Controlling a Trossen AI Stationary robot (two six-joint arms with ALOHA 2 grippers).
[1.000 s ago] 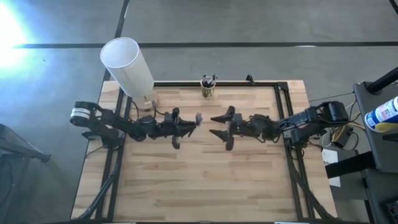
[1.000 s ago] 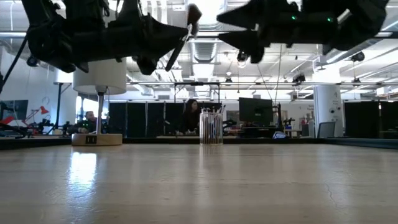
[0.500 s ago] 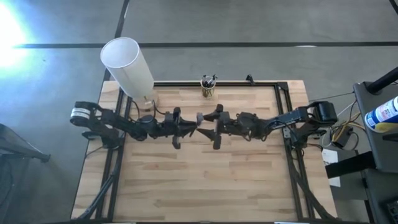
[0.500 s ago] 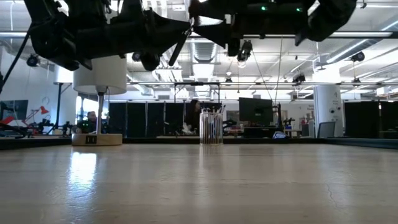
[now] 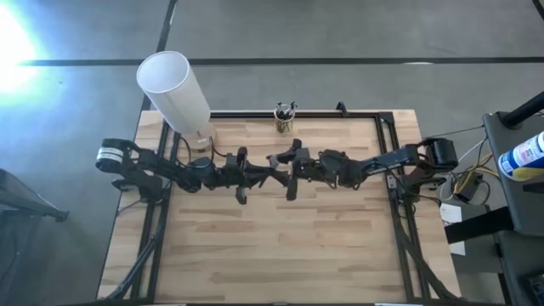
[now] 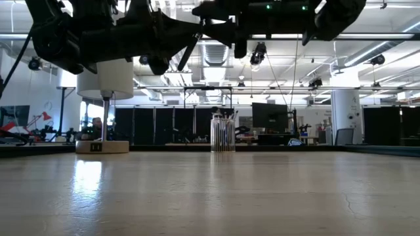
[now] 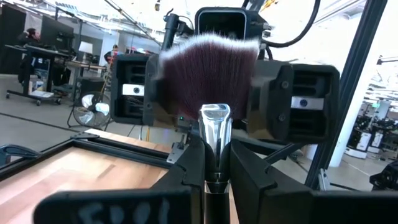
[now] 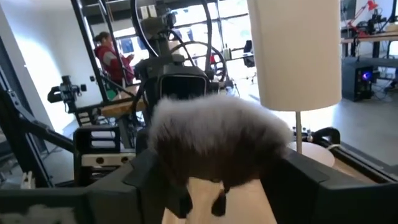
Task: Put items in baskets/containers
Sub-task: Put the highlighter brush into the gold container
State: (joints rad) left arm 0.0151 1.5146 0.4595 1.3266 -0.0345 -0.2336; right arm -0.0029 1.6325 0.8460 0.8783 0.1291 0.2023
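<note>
My right gripper (image 5: 285, 167) moved in across table, fingers now spread around bushy brush (image 7: 208, 74). Left gripper (image 5: 262, 174) pinches its handle, mid-air. Handover looks ready. Cup (image 5: 284, 119) near far edge.

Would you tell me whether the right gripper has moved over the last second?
Yes. In the high view the right gripper has moved leftward past the glass cup, up to the bushy brush held by the left gripper.
</note>
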